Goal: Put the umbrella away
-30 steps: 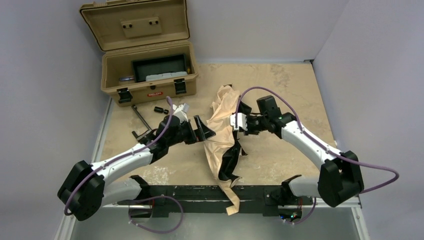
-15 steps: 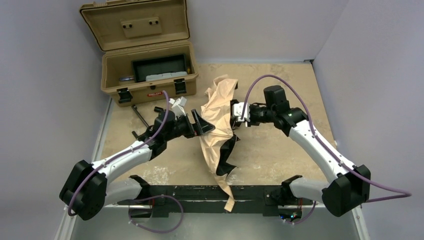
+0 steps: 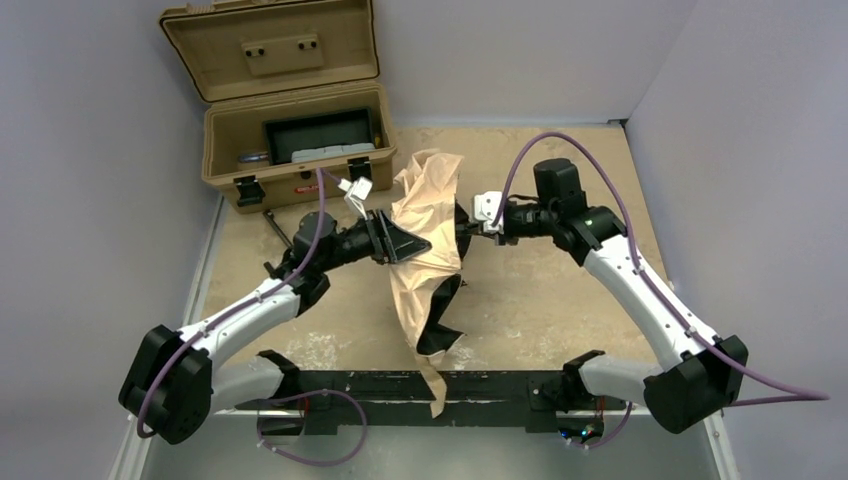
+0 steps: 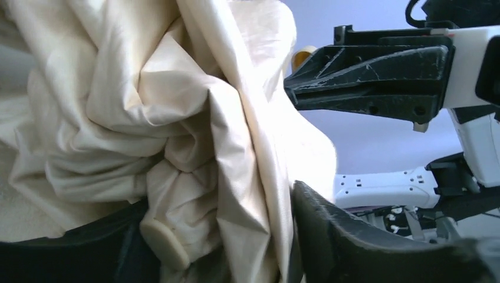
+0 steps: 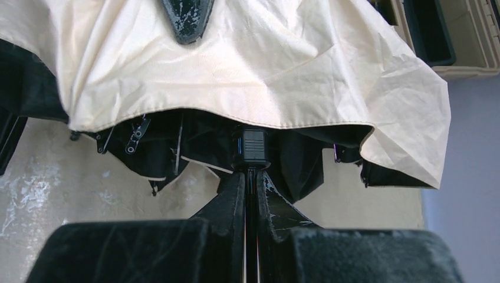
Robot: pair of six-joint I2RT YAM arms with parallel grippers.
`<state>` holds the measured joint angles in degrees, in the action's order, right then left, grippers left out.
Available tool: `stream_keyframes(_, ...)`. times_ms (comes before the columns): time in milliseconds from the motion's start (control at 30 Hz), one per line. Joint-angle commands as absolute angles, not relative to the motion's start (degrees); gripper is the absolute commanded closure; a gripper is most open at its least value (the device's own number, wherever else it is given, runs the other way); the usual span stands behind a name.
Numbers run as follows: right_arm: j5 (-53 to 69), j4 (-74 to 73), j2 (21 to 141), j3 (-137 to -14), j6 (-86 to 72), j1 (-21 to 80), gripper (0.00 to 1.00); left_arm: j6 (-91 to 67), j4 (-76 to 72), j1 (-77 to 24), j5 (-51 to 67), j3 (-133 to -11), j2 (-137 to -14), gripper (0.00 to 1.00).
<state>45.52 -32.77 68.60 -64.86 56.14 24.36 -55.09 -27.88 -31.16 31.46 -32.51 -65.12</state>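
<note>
top: umbrella point(image 3: 425, 235) crumpled, loose, held up just in front of open case point(image 3: 300, 185); not bundled or stowed.
left wrist: left gripper point(image 4: 218, 224) jaws apart, fabric bunched between; squeeze unclear.
right wrist: right gripper point(image 5: 252, 177) pinched together on umbrella's dark shaft part; handle, strap hidden.

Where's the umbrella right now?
In the top view the crumpled beige fabric umbrella is mid-table, between the left gripper and the right gripper, just right of the open tan hard case.
</note>
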Motion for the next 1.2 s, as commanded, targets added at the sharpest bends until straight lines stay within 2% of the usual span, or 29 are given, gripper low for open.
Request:
stream_keyframes(0,51.9,-30.6,67.8,-68.6,54.3,24.5,1.0,-57.2,-34.9,-30.7,37.5,-37.7,-65.0,0.54)
stream_keyframes(100,51.9,-31.3,67.7,-68.5,54.3,24.5,1.0,-57.2,-34.7,-30.5,39.1,-39.2,-65.1,0.96)
stream_keyframes(133,51.8,-31.7,67.7,-68.6,54.4,24.5,1.0,-56.4,-33.6,-30.6,39.2,-39.8,-64.7,1.0)
stream_keyframes(300,51.3,-33.7,68.0,-69.3,53.2,24.6,1.0,-50.5,-28.1,-30.5,40.2,-42.4,-62.4,1.0)
stream_keyframes(333,51.1,-33.8,68.2,-69.7,52.1,24.5,0.97,-49.7,-27.6,-30.6,40.5,-42.8,-62.1,1.0)
stream_keyframes(400,50.8,-34.5,68.6,-70.8,50.0,24.5,0.8,-48.6,-26.8,-30.6,40.9,-43.6,-61.5,1.0)
stream_keyframes(467,50.4,-36.0,69.3,-72.2,48.3,24.5,0.66,-47.8,-26.2,-30.5,41.0,-44.2,-60.8,1.0)
stream_keyframes(567,50.1,-38.6,71.2,-75.1,45.3,24.5,0.55,-46.4,-25.5,-30.6,41.0,-44.5,-59.4,1.0)
stream_keyframes(633,50.0,-42.7,73.0,-77.6,45.9,24.5,0.52,-45.4,-25.2,-30.5,41.1,-44.5,-58.4,1.0)
stream_keyframes(867,53.3,-56.3,79.1,-84.2,48.7,24.6,0.54,-42.0,-23.2,-30.6,42.0,-45.4,-56.7,1.0)
stream_keyframes(1100,53.4,-57.9,79.9,-84.7,47.6,24.6,0.59,-39.5,-21.1,-30.5,41.9,-46.5,-56.5,1.0)
stream_keyframes(1167,54.7,-57.4,80.0,-84.6,46.6,24.6,0.66,-39.2,-20.9,-30.5,41.8,-46.5,-56.5,1.0)
